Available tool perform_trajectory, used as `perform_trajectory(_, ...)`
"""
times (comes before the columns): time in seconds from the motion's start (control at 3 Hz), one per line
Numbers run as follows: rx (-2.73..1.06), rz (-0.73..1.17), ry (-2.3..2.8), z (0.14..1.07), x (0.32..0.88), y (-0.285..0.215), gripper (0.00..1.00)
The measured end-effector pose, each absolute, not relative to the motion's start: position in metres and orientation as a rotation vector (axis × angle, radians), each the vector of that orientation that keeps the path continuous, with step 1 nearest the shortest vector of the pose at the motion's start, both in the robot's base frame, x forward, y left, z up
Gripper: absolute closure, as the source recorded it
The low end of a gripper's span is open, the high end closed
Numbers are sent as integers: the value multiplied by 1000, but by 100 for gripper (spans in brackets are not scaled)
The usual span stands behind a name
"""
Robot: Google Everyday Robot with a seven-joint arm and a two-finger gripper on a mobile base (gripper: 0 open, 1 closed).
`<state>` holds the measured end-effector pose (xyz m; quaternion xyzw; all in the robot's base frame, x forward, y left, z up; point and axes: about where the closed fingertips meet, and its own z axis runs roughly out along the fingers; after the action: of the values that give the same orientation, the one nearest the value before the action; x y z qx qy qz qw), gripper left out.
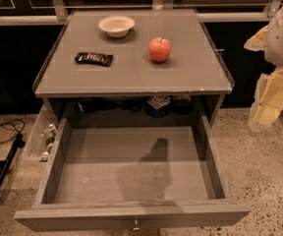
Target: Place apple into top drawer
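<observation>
The red-orange apple [159,49] stands upright on the grey cabinet top [131,73], right of centre. The top drawer [131,213] is pulled wide open below it. Its inside is bare apart from a shadow, and a small metal knob [135,225] shows on its front panel. My gripper [271,100] hangs at the far right edge of the view, beside the cabinet's right side, well above the cabinet top. It is well to the right of the apple and holds nothing that I can see.
A white bowl [116,25] sits at the back of the cabinet top. A dark snack bar [94,58] lies on the left. Items fill the shelf [156,103] behind the drawer. A black cable [4,129] and a bar [4,168] lie on the floor at the left.
</observation>
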<state>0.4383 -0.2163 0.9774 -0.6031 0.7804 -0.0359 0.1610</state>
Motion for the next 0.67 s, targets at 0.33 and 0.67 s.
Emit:
perform_trajectory(0.33, -1722, -102, 2228, 977, 438, -216, 0)
perform_trajectory(0.67, -1703, -81, 2197, 977, 452, -213, 0)
